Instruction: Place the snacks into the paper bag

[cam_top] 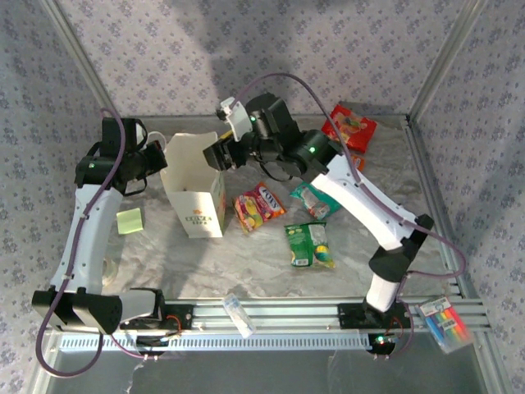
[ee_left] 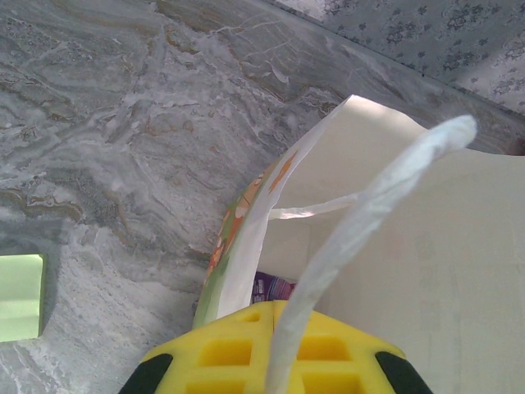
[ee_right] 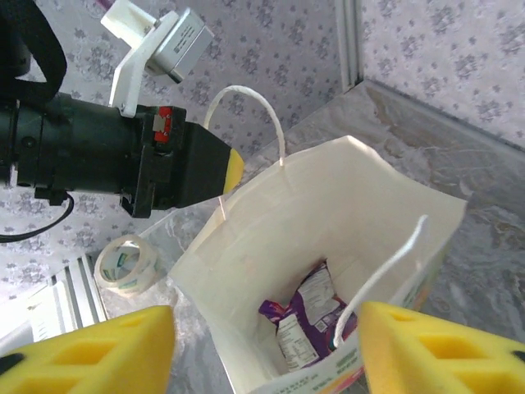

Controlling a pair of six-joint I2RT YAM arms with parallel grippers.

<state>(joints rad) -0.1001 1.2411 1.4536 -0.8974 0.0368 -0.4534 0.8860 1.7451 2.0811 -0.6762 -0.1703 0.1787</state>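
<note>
Paper bag (cam_top: pixel 201 205) stands upright, left of centre on the worktop, mouth open upward. Left gripper (ee_left: pixel 275 316) at the bag's far-left rim: jaws together, by the look of it pinched on a cord handle (ee_left: pixel 369 205), which holds the mouth spread. Right gripper (ee_right: pixel 267 345) hangs directly over the opening, jaws wide apart, nothing between them. Purple packet (ee_right: pixel 305 324) lies on the bag's floor; cannot tell whether anything sits under it. Out on the worktop, right of the bag: red-orange packet (cam_top: pixel 259 205) nearest, teal packet (cam_top: pixel 312 199) beyond it, green packet (cam_top: pixel 310 244) nearer the bases, red packet (cam_top: pixel 351 127) far right by the back wall. Judgement: one drop is done and the step in hand is going for the next packet. To do it well, the right arm should rise straight up until the jaws clear the rim and the other handle loop (ee_right: pixel 385 271) before swinging right; a sideways exit risks snagging the cord and tipping the bag. The left should hold its pinch steady, without pulling, so the mouth does not fold. Take the red-orange packet first, as it is closest. Foil looks slick and puffy: close on a crimped edge, not the belly, and let go only once centred over the mouth.
</note>
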